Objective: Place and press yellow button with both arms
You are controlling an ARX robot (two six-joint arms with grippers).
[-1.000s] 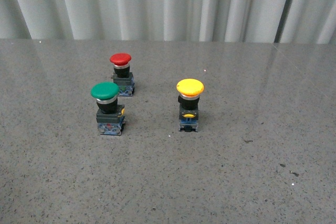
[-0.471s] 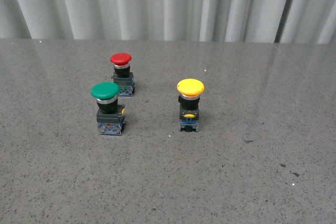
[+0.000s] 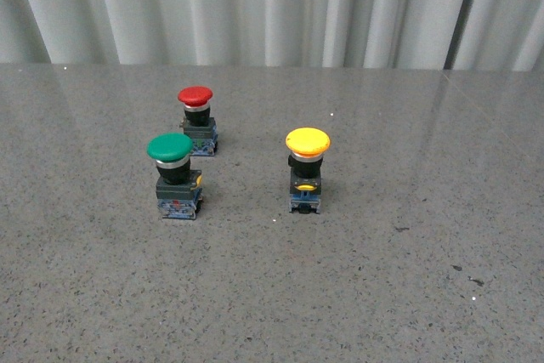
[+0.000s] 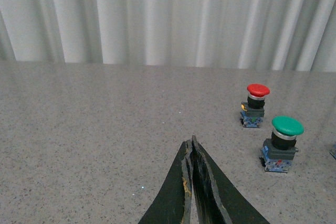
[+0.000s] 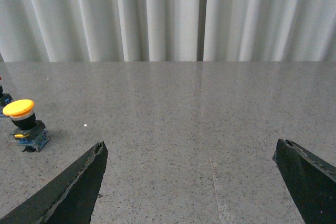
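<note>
The yellow button stands upright on the grey table near the middle of the front view. It also shows in the right wrist view, well apart from my right gripper, which is open and empty above bare table. My left gripper is shut and empty, its black fingers pressed together. It hovers over bare table, apart from the buttons. Neither arm shows in the front view.
A green-capped button and a red-capped button stand left of the yellow one. Both also show in the left wrist view: the green-capped and the red-capped. A white pleated curtain closes off the table's far edge.
</note>
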